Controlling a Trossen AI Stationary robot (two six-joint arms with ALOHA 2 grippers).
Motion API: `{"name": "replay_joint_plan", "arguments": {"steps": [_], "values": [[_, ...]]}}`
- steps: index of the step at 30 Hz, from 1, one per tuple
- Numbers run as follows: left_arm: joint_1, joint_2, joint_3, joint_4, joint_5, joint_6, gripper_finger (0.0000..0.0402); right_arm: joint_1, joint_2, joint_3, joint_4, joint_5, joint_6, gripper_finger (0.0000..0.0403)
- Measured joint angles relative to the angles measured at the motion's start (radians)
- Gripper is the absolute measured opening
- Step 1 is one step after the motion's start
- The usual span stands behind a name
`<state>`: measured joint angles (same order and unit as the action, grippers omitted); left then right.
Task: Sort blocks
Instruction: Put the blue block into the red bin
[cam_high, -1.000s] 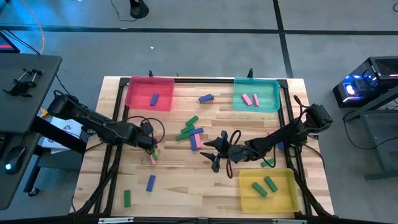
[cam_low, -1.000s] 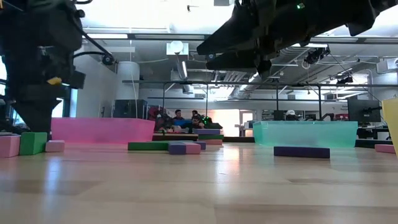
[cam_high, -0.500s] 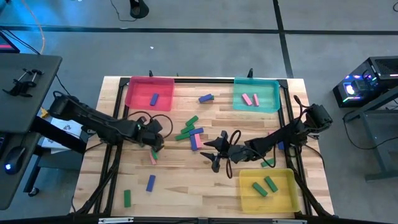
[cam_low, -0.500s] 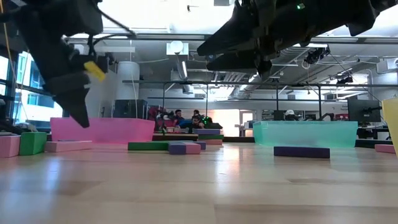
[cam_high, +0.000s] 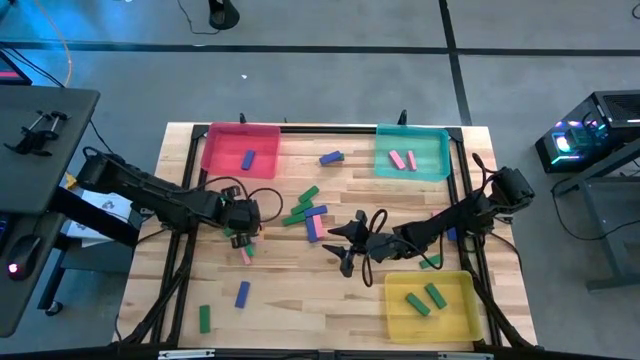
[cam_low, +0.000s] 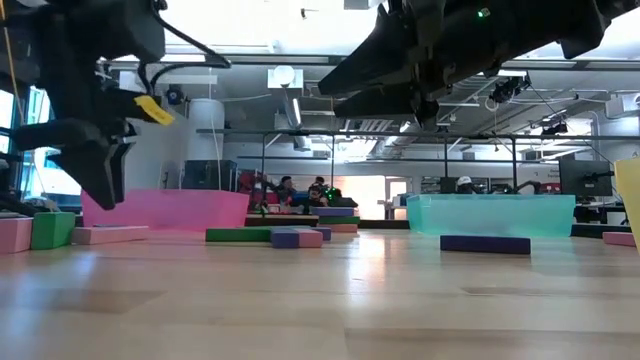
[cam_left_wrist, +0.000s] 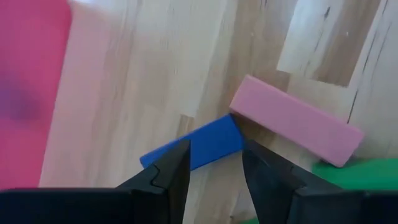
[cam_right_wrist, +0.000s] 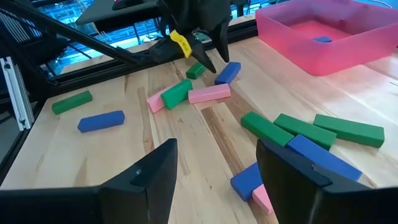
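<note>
A blue block (cam_left_wrist: 198, 148) lies on the wooden table (cam_high: 290, 290), left of the middle, with one corner touching a pink block (cam_left_wrist: 296, 121); a green block (cam_left_wrist: 360, 172) lies just beside that pink one. In the right wrist view the blue block (cam_right_wrist: 227, 72) sits at the far end of this small cluster. The left gripper (cam_high: 240, 222) hangs just above it, its 2 fingers (cam_left_wrist: 168, 175) spread apart on either side of the blue block and holding nothing.

More blocks are scattered around: a mixed pile of green, blue and pink ones (cam_high: 306, 212) in the middle of the table, 1 blue (cam_high: 332, 157) at the far side between the trays, and 1 blue (cam_high: 242, 293) and 1 green (cam_high: 204, 319) near the left front edge.

The pink tray (cam_high: 212, 150) at the far left holds 1 blue block (cam_high: 247, 159). The teal tray (cam_high: 440, 160) at the far right holds 2 pink blocks (cam_high: 403, 160). The yellow tray (cam_high: 395, 315) at the near right holds 2 green blocks (cam_high: 426, 299).

The right gripper (cam_high: 343, 247) waits above the middle of the table, fingers wide apart and empty.
</note>
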<state>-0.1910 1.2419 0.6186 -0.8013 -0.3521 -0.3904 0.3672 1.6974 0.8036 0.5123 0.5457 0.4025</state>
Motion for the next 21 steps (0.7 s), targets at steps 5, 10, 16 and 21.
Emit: {"name": "replay_joint_plan", "arguments": {"steps": [5,10,16,21], "values": [[0.062,0.067,0.000,0.013,0.036,0.025,0.0168,0.000,0.000,0.000,-0.001,0.000,0.001,0.0204],[0.113,0.143,0.012,0.015,0.053,0.037,0.0217,0.000,0.000,0.000,-0.007,0.000,0.000,0.0204],[0.128,0.195,0.061,0.014,0.069,0.143,0.0246,0.000,0.000,0.000,-0.007,0.000,-0.001,0.0204],[0.136,0.216,0.104,0.027,0.132,0.178,0.0244,0.000,0.000,0.000,-0.008,0.000,0.000,0.0204]]}}
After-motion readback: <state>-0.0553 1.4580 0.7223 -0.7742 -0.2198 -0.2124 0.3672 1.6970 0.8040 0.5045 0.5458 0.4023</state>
